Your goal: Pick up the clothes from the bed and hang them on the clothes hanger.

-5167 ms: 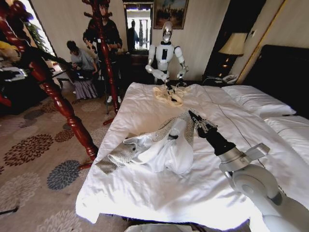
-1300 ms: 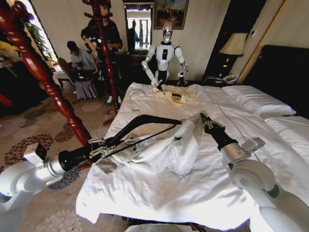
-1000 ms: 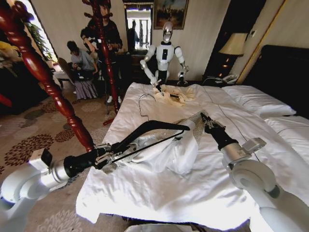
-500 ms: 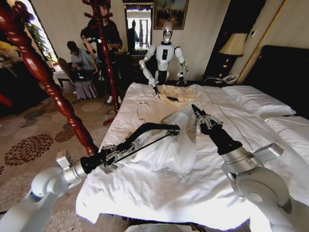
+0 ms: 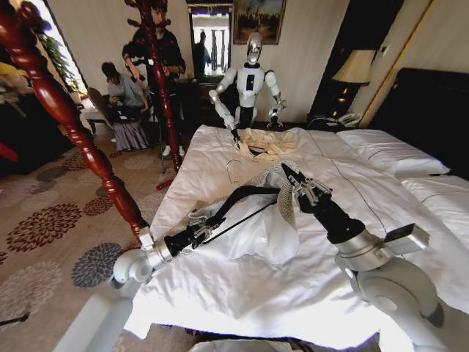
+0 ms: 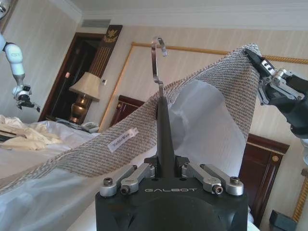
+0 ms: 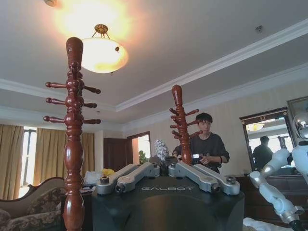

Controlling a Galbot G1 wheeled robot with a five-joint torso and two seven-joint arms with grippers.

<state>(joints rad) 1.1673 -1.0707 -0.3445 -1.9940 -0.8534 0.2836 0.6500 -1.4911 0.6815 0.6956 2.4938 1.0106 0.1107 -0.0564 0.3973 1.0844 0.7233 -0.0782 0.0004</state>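
On the white bed [image 5: 242, 301], near its middle, lies the grey-beige tweed jacket [image 5: 256, 224], bunched up with its pale lining turned outward and one woven sleeve trailing toward the bed's left edge. The left gripper [image 5: 196, 233] reaches in over that edge from the lower left, its fingers [image 6: 139, 174] closed on one end of the black hanger [image 5: 245, 196]. The hanger arches up and away from the gripper, its far end pushed in under the jacket's collar area; in the left wrist view the woven cloth [image 6: 211, 82] drapes behind the hanger's black bar just below the metal hook [image 6: 158, 60], with a small white label on the fabric beside it. The thin hook [image 5: 231, 170] stands out over the duvet just beyond the jacket.

The right gripper [image 5: 299, 185] comes in from the lower right and holds up a raised edge of the jacket; the left wrist view shows its fingers [image 6: 262, 82] pinched on a corner of the woven fabric, lifting it into a peak above the lining. A cream garment [image 5: 265, 144] lies farther up the bed, just beyond the jacket, in front of a second robot [image 5: 250, 81]. A dark red wooden coat stand [image 5: 69, 128] rises beside the bed on the robot's left.
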